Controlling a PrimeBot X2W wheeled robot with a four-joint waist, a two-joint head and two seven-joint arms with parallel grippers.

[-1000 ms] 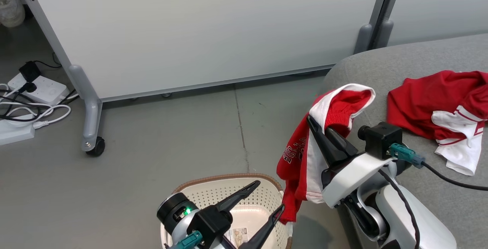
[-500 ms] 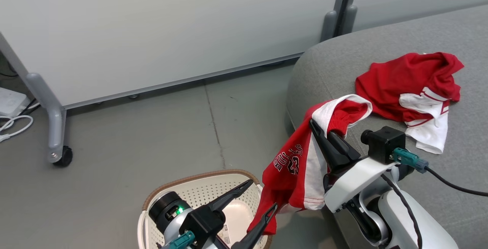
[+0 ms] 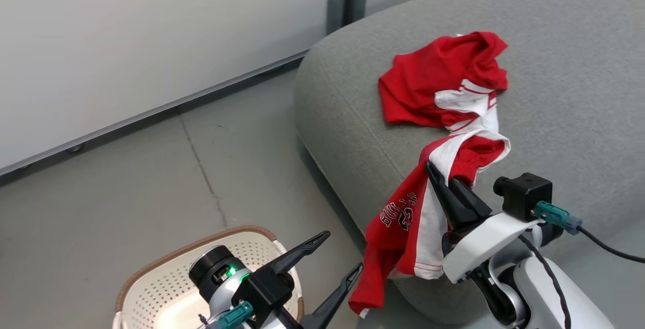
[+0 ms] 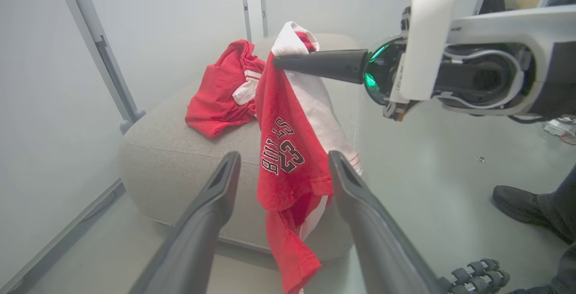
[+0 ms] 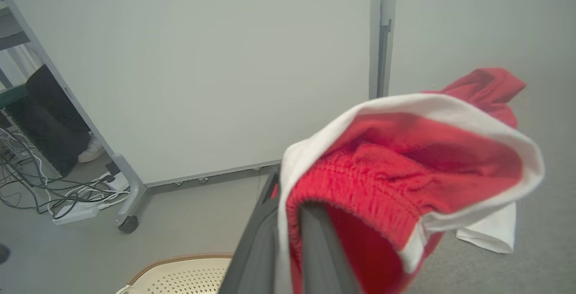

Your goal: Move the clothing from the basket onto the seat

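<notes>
Right gripper (image 3: 437, 174): fingers clamped shut on a white-edged fold at the top of the red jersey (image 3: 403, 218).
Jersey's long axis: straight down from the pinch. It hangs as one long strip, the printed number facing the left arm.
Jersey against the seat (image 3: 579, 67): the pinched fold hovers about over the seat's near left edge. The tail dangles below the cushion top, in front of that corner and over the floor. The open cushion lies far and right of the fingers.
Other red garment (image 3: 433, 72): crumpled on the seat, just beyond the held fold on the far side. I can't tell whether the two touch.
Left gripper (image 3: 342, 251): fingers spread wide and holding nothing, low on the near left by the basket, tips just beside the hanging tail.
Arm nearer the seat: the right one, which has the cloth and stands on the seat side.
Basket (image 3: 151, 293): on the floor at near left. What shows of its inside is bare perforated plastic, and the left arm covers the rest.
Coming move, as I'd judge it: carry the fold farther and to the right so the tail drags up onto the cushion, then lower and let go. Released here, the hanging weight could pull it to the floor.
</notes>
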